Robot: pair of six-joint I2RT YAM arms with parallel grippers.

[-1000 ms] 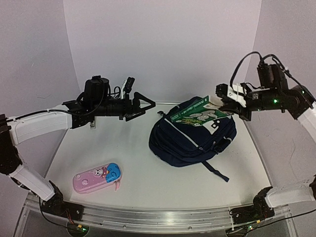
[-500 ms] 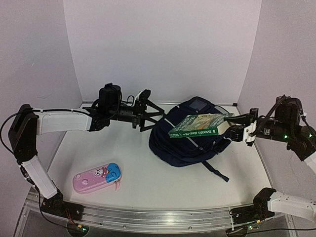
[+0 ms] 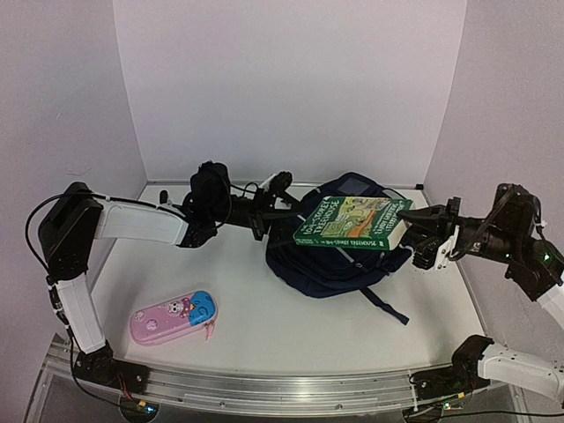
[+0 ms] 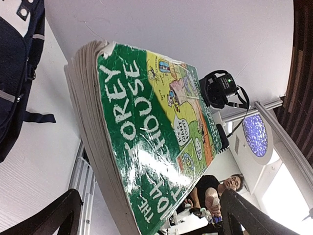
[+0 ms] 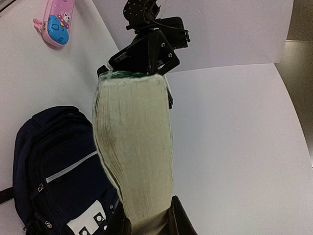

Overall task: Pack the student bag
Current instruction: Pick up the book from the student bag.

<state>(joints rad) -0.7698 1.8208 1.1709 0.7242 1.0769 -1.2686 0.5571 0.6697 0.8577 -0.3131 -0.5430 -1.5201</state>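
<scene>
The student bag [image 3: 330,263] is a large navy backpack lying at mid-right of the table. It also shows in the right wrist view [image 5: 54,161] and at the edge of the left wrist view [image 4: 14,73]. My right gripper [image 3: 414,233] is shut on one end of a thick green book [image 3: 351,222] and holds it level above the bag, cover up. In the right wrist view its fingers [image 5: 178,220] pinch the page block [image 5: 137,147]. My left gripper [image 3: 284,205] is open, its jaws wide on either side of the book's other end [image 4: 146,147] without touching it.
A pink-and-blue pencil case [image 3: 174,315] lies at the front left of the table, also visible in the right wrist view [image 5: 54,19]. White walls close in the back and sides. The bag's dark strap [image 3: 386,306] trails toward the front right.
My right gripper has lowered and turned the book flat with its cover up. My left arm has reached right, bringing its open jaws around the book's left end.
</scene>
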